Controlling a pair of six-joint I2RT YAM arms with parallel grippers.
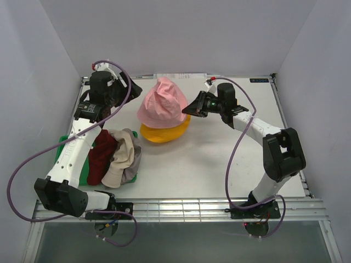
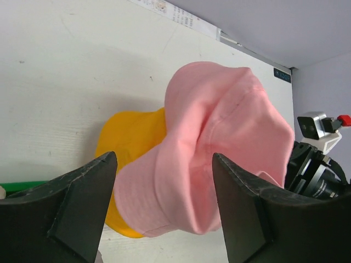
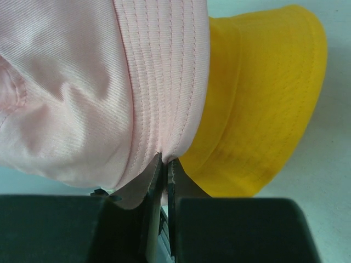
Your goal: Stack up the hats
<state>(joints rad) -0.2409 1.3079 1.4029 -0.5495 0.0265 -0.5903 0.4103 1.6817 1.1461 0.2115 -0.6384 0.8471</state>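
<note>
Top view: the pink hat (image 1: 160,104) sits on the yellow-orange hat (image 1: 164,133) at the far middle of the desk (image 1: 219,164); the right claw (image 1: 192,107) grips its right brim, and the left claw (image 1: 130,87) stands wide and empty just to its left. I think the risk is here: the pink hat is held on one side only, so a pull from the right could drag it off, or shift the hat below. The dark red hat (image 1: 100,156), cream-beige hat (image 1: 123,156) and grey hat (image 1: 133,167) lie in a crumpled heap at the near left, partly on the green tray (image 1: 63,142).

Left wrist view: the dark fingers (image 2: 82,197) are far apart with nothing between them; beyond them the pink crown is soft, creased and pushed into a peak, so it seems not fully seated; later hats may lean on it.

Right wrist view: the claw is closed on the thin edge of the pink brim; such a small bite may slip. The brim has parallel rows of stitching; the yellow-orange cloth looks smoother and a little stiffer.
</note>
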